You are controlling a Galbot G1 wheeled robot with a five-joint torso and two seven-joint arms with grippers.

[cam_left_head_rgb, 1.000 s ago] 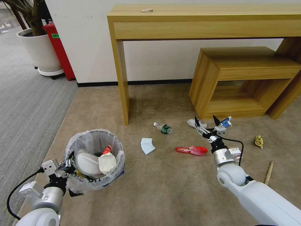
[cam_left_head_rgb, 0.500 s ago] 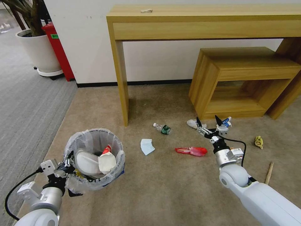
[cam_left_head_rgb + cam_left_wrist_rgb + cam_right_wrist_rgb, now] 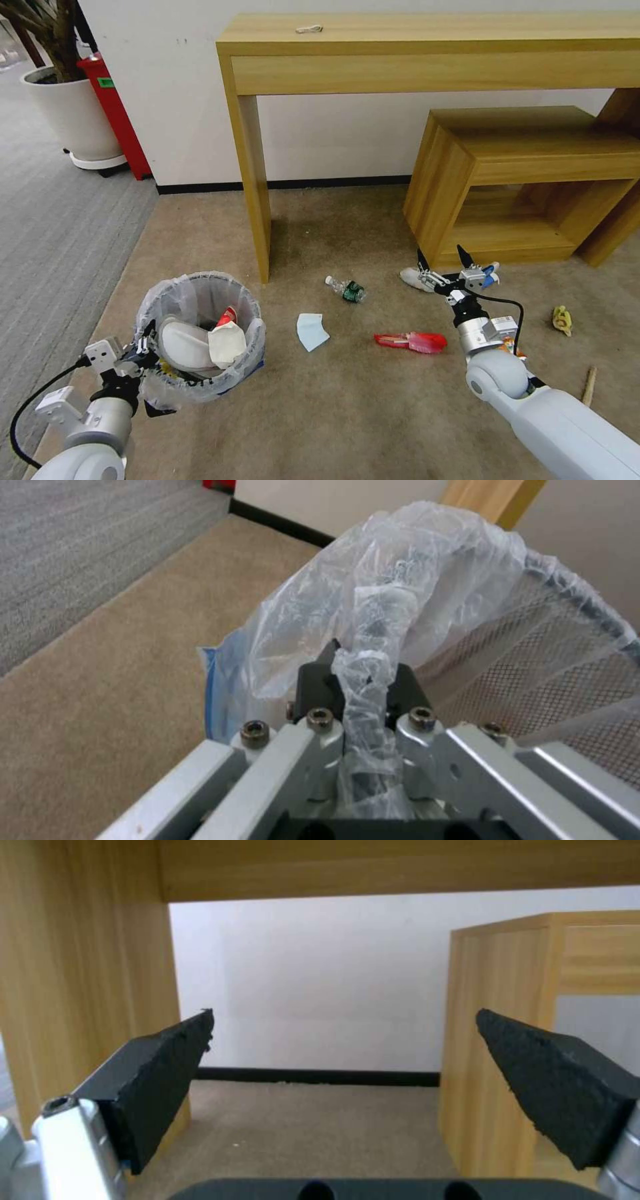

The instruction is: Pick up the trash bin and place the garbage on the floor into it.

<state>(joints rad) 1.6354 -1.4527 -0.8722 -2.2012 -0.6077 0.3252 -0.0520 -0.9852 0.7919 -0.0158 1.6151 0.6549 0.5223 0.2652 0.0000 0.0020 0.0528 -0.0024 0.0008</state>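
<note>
Since the earlier frame the camera has advanced, so desk and litter sit slightly lower in the head view. Nearest, the left gripper has its jaws clamped on the bagged rim of the trash bin, held over the floor. Farther out, the right gripper hangs with jaws wide apart above a white slipper, open carpet between red wrapper, blue mask and small bottle.

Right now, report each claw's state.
Left claw: shut on the translucent-bag-lined round dark trash bin.
Right claw: open, empty.
</note>
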